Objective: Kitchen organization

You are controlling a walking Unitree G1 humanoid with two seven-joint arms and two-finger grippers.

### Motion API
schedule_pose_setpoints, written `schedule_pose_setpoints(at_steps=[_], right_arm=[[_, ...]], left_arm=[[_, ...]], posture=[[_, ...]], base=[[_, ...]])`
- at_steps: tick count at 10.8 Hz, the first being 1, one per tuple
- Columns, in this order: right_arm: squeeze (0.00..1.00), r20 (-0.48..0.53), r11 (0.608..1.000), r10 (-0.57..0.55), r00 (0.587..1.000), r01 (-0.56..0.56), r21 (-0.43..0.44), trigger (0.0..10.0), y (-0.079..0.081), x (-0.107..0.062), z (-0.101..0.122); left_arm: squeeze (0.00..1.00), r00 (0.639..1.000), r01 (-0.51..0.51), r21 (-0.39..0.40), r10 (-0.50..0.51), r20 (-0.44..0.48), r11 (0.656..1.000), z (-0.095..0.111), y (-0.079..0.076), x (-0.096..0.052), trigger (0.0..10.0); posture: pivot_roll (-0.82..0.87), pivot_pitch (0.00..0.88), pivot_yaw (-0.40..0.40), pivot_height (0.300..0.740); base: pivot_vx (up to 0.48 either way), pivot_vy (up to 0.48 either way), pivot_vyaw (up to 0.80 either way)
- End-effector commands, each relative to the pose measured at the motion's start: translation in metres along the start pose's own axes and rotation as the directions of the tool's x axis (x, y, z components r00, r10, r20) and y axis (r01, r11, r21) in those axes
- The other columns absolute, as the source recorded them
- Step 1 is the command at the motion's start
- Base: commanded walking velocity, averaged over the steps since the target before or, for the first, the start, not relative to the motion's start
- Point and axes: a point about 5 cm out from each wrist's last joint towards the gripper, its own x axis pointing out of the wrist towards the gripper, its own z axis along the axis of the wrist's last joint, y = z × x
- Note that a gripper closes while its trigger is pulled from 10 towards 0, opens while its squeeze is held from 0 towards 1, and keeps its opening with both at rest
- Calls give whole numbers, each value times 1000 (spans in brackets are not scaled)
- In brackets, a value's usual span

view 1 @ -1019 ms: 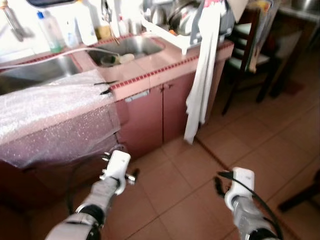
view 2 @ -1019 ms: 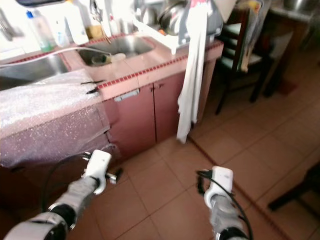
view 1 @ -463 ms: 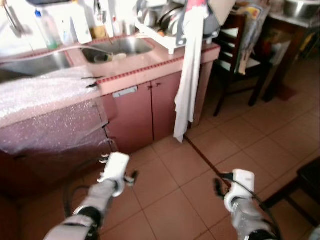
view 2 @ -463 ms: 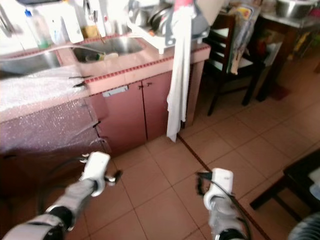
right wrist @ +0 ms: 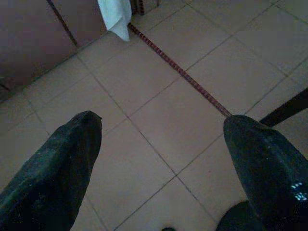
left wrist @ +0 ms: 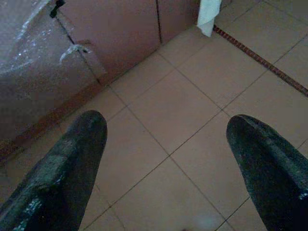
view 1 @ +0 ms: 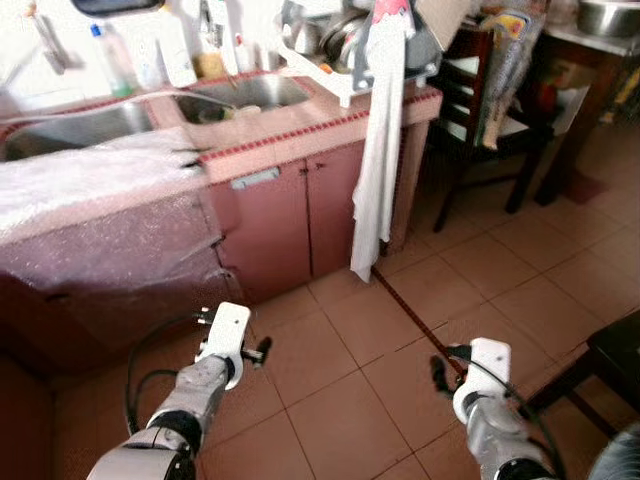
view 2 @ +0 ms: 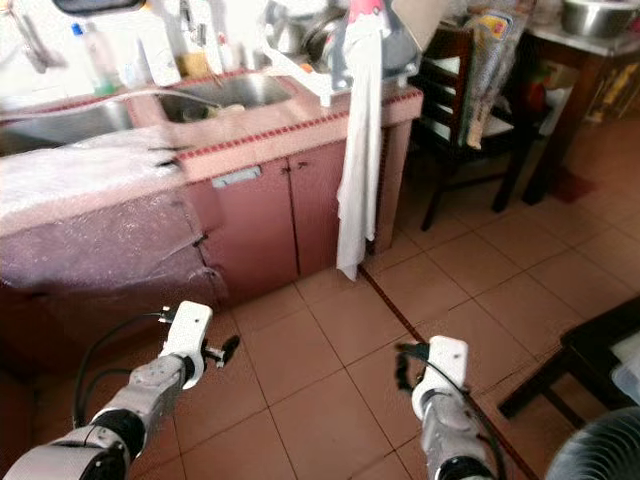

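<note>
While tiled floor [view 1: 470, 270] spreads below pink worktop [view 1: 300, 125], white towel [view 1: 378, 150] hangs off dish rack on it; left hand [left wrist: 166, 159] & right hand [right wrist: 161, 159] both spread open, empty, well short of worktop.

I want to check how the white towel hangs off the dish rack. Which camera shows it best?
The left eye view: the white towel shows at full length, hanging from the dish rack down the cabinet front, nearly to the floor. The right eye view shows the same. Both wrist views catch just its bottom end.
</note>
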Motion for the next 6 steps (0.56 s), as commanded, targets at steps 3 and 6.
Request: schedule_pose_setpoints(at_steps=[3, 6], right_arm=[[55, 0, 1000, -6, 1000, 6, 2, 10000, 0, 1, 2], [51, -7, 1000, -7, 1000, 7, 5, 10000, 0, 0, 0]], left_arm=[[0, 1000, 21, 6, -21, -3, 1000, 2, 1, 0, 10000], [0, 1000, 27, 3, -27, -8, 1000, 0, -1, 0, 10000]], posture=[[-35, 0, 66, 740], [-35, 0, 66, 740]], base=[[200, 0, 0], [340, 0, 0]])
